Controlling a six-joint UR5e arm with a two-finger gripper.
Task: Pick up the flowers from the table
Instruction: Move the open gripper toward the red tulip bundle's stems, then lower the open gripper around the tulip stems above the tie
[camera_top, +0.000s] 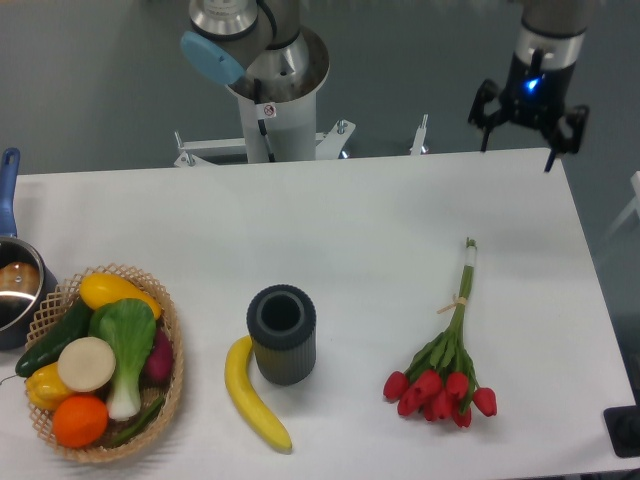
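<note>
Since the flowers lie long-ways w/ stems toward the gripper, it hangs wide open, empty, well apart, over the table far edge.

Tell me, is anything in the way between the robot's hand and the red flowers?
Nothing visible is. The hand hangs open above the table's far edge, and only bare tabletop lies between it and the flowers.

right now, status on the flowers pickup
Gripper open, empty, above table's far edge. Flowers flat on table, untouched. Nothing in the way.
</note>
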